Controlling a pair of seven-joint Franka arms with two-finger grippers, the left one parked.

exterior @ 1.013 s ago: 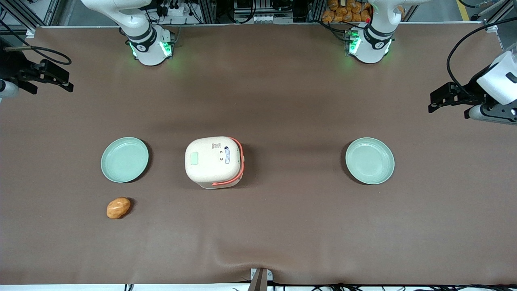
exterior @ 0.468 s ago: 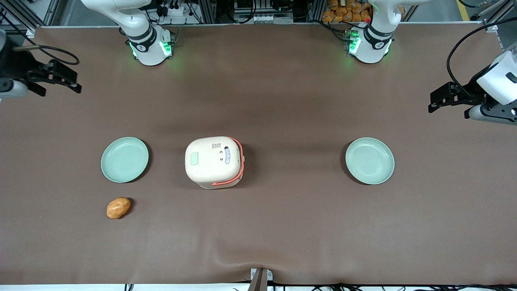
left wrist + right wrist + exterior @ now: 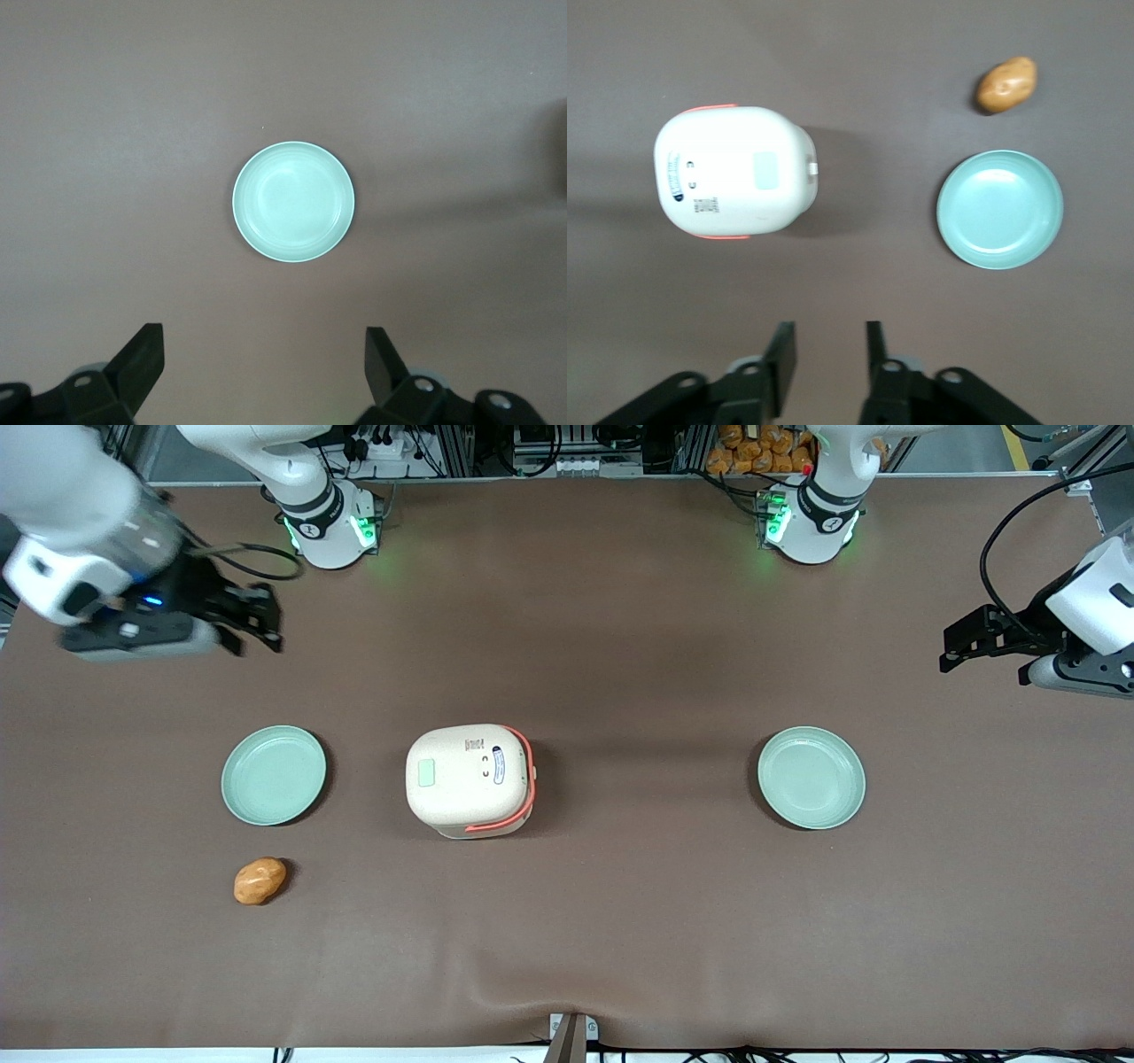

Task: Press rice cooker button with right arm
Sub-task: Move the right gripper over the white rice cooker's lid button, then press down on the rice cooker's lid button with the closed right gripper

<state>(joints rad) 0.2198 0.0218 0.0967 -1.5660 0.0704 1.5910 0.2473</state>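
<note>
We are holding the right arm [image 3: 62, 487] high over the working arm's end of the table [image 3: 620, 646], with its gripper [image 3: 257, 615] well apart from the rice cooker [image 3: 469, 779] and farther from the front camera than the cooker. In the wrist view the gripper [image 3: 826, 354] is showing its 2 fingers [image 3: 782, 350] parted by a narrow gap, gripping nothing.

The rice cooker is standing upright near the middle of the table, lid closed, with its coral handle [image 3: 518, 802] lying along the lid edge toward the parked arm's end.

We are judging the cooker to be a light, rigid plastic body with a smooth shell, likely to slide on the cloth if pushed sideways. No hold is required; we are planning contact with 1 fingertip only. The small tab [image 3: 814, 168] on the cooker wall facing the working arm's end appears to be the button, though we cannot confirm this.

Counts relative to the cooker: 1 rice cooker; 2 green plates, 1 plate [image 3: 273, 775] toward the working arm's end, 1 plate [image 3: 811, 777] toward the parked arm's end; 1 potato [image 3: 260, 880], nearer the front camera than the first plate.
</note>
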